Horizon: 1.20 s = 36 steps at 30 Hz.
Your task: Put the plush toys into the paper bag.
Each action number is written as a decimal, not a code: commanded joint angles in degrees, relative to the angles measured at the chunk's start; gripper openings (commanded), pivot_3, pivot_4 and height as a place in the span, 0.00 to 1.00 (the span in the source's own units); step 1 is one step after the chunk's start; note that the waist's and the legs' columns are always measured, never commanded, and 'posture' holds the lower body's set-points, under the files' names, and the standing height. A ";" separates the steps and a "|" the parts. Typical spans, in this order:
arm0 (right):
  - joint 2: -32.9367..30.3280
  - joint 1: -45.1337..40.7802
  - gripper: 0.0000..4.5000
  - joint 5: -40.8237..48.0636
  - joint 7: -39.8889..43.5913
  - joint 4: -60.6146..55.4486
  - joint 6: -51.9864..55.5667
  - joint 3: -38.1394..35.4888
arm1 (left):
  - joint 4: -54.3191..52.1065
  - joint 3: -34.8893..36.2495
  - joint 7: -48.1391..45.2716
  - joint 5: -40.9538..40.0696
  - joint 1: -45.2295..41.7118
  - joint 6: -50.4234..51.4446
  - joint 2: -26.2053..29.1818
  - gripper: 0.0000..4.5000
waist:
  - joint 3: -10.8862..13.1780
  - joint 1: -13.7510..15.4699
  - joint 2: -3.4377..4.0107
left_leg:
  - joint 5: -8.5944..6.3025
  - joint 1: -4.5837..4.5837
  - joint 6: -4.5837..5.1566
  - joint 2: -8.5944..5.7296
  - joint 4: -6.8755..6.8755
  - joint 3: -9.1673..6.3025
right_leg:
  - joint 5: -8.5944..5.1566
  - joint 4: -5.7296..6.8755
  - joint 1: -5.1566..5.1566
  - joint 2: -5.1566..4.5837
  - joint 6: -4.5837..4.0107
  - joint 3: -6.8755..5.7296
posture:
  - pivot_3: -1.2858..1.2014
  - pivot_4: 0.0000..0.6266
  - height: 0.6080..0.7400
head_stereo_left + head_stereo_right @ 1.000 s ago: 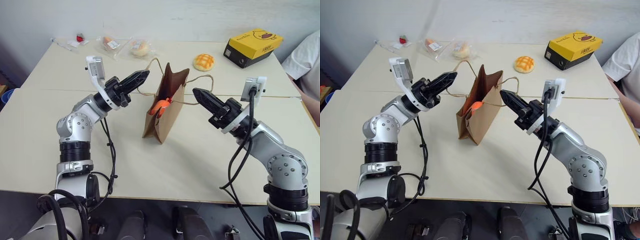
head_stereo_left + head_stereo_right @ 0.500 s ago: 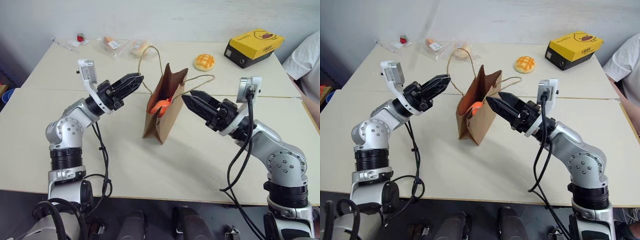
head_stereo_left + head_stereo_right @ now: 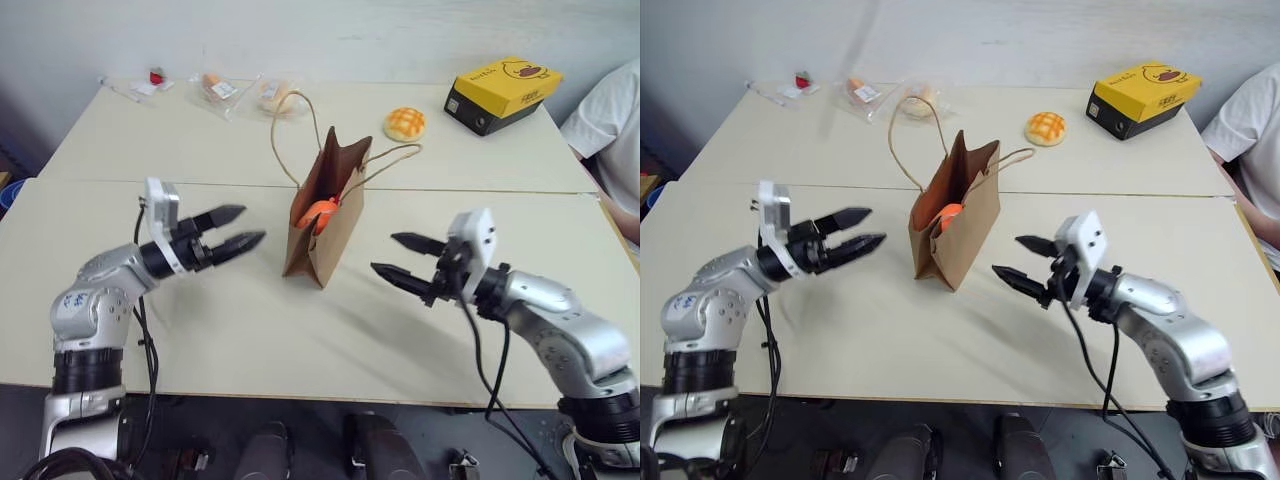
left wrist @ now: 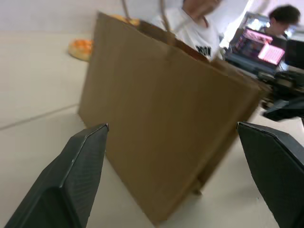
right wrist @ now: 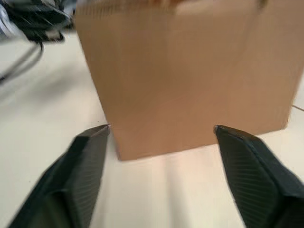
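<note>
The bag [image 3: 322, 220] stands upright on the counter [image 3: 250, 320] with an orange toy [image 3: 320, 213] showing in its mouth, while the left gripper [image 3: 238, 229] and right gripper [image 3: 400, 258], both spread and empty, flank it without touching.

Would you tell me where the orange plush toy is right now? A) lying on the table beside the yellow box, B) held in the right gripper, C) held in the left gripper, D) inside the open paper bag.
D: the orange plush toy shows through the open mouth of the paper bag, and both grippers are open and empty.
</note>
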 commanded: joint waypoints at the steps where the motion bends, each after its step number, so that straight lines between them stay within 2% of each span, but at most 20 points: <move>1: 4.96 -2.87 0.48 -8.86 -1.24 3.57 -7.20 4.64 | -6.74 -0.93 2.20 -0.20 2.01 -1.82 -1.64 1.00 | 0.00 0.13 0.01 | 0.00 0.00 -0.01 0.00 0.02 0.00 | 0.00 0.01 0.00 -0.01 0.00 0.00 | 0.52 0.24 1.00; 7: 12.72 -7.80 0.01 -16.97 -3.08 11.23 -11.22 8.22 | -11.56 -4.14 10.25 1.99 5.19 -2.08 -6.86 1.00 | 0.01 0.09 0.02 | 0.01 0.02 -0.01 -0.05 0.07 -0.01 | 0.00 0.05 0.01 -0.03 0.00 -0.03 | 0.52 0.24 1.00; 16: 17.18 -9.12 0.01 -19.47 0.02 11.75 -10.29 10.69 | -12.62 -8.42 20.99 8.37 4.85 -8.69 -16.19 1.00 | 0.01 0.10 0.02 | 0.01 0.02 -0.02 -0.05 0.07 -0.01 | 0.00 0.12 0.03 -0.02 0.00 -0.06 | 0.52 0.24 1.00; 22: 17.85 -8.54 0.01 -20.28 1.45 11.57 -10.72 10.71 | -10.28 -8.96 24.83 11.72 4.26 -11.18 -18.28 1.00 | 0.01 0.02 0.03 | 0.02 0.04 -0.03 -0.05 0.07 0.00 | 0.00 0.13 0.02 0.00 0.00 -0.06 | 0.52 0.24 1.00; 25: 17.70 -7.97 0.00 -20.43 2.22 10.95 -10.87 10.85 | -8.83 -9.47 25.89 13.43 3.73 -12.41 -18.75 0.86 | 0.01 0.09 0.02 | 0.02 0.04 -0.04 -0.05 0.07 0.00 | 0.00 0.13 0.03 0.00 0.00 -0.06 | 0.52 0.24 1.00; 33: 15.37 -4.85 0.00 -19.39 4.72 7.10 -11.08 9.25 | -7.35 -9.24 23.44 12.62 2.78 -13.89 -18.02 0.30 | 0.01 0.12 0.02 | 0.02 0.04 -0.04 -0.05 0.07 0.00 | 0.00 0.12 0.04 0.00 0.00 -0.06 | 0.52 0.24 1.00; 36: 12.40 -1.61 0.00 -18.35 4.79 3.26 -10.59 5.49 | -5.55 -6.37 17.49 7.95 0.82 -13.26 -15.13 0.08 | 0.01 0.18 0.02 | 0.02 0.04 -0.04 -0.05 0.08 0.00 | 0.00 0.08 0.04 0.00 0.00 -0.06 | 0.52 0.24 1.00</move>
